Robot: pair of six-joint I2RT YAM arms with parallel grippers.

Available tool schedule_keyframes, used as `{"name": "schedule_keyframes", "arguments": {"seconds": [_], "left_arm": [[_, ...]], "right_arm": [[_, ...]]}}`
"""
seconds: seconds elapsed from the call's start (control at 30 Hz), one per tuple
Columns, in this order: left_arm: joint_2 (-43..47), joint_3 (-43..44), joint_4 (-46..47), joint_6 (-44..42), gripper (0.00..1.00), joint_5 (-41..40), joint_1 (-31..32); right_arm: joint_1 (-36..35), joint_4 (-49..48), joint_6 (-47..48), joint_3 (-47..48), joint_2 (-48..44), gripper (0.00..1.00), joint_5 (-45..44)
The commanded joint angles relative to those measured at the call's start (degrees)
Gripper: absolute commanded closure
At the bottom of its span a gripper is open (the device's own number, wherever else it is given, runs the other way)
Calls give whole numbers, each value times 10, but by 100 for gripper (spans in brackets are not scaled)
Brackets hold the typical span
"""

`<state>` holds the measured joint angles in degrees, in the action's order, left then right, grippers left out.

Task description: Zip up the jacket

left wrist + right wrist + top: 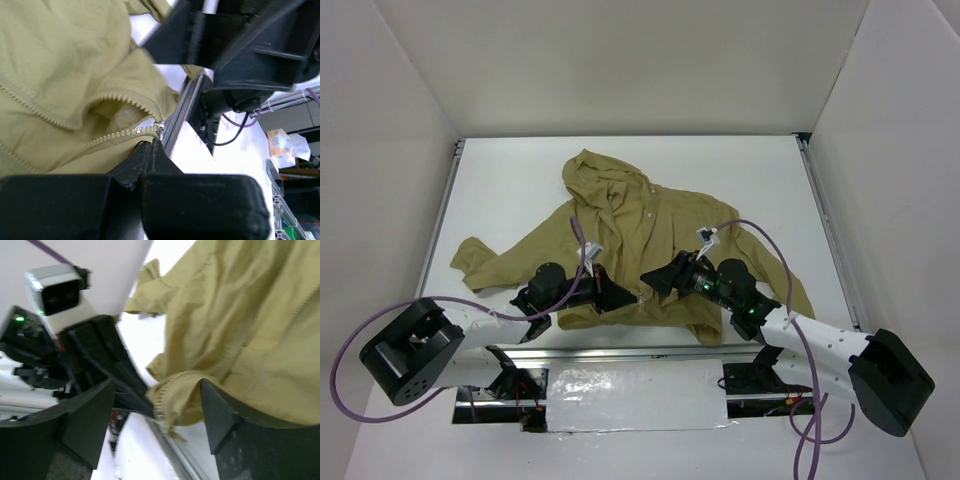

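Note:
The olive-tan jacket (640, 230) lies spread on the white table, hood at the far side and hem at the near edge. My left gripper (618, 293) is shut on the hem at the bottom end of the zipper. In the left wrist view its jaws (152, 144) pinch the cloth just under the small metal zipper slider (160, 128), and the zipper teeth above are parted. My right gripper (653, 280) is open right beside it. In the right wrist view (156, 381) its jaws straddle the bunched hem and slider (159, 414) without closing on them.
The table's metal near-edge rail (181, 112) runs right beside both grippers. The jacket's left sleeve (485, 262) stretches out to the left and its right sleeve (790, 285) lies under the right arm. White walls enclose the table. Purple cables (765, 240) loop over both arms.

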<state>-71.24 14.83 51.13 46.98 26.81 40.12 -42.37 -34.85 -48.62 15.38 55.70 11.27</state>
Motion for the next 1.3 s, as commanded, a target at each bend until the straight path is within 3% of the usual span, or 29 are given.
{"name": "schedule_keyframes", "arguments": {"seconds": [0.0, 0.2, 0.47, 0.77, 0.97, 1.27], "left_arm": [[-18, -2, 101, 16, 97, 41, -5], [-72, -5, 159, 41, 97, 61, -7], [-104, -4, 221, 58, 99, 74, -10], [-100, 3, 208, 56, 99, 68, -10], [-111, 0, 228, 65, 99, 70, -10], [-110, -2, 237, 71, 100, 73, -10]], "right_arm": [[28, 48, 28, 25, -4, 23, 22], [36, 117, 63, 22, -71, 20, 72], [32, 129, 9, -46, -131, 22, 107], [3, -49, -63, -99, -60, 40, 153], [-24, -85, -83, -91, -31, 52, 142], [-33, -121, -100, -106, -4, 55, 92]]}}
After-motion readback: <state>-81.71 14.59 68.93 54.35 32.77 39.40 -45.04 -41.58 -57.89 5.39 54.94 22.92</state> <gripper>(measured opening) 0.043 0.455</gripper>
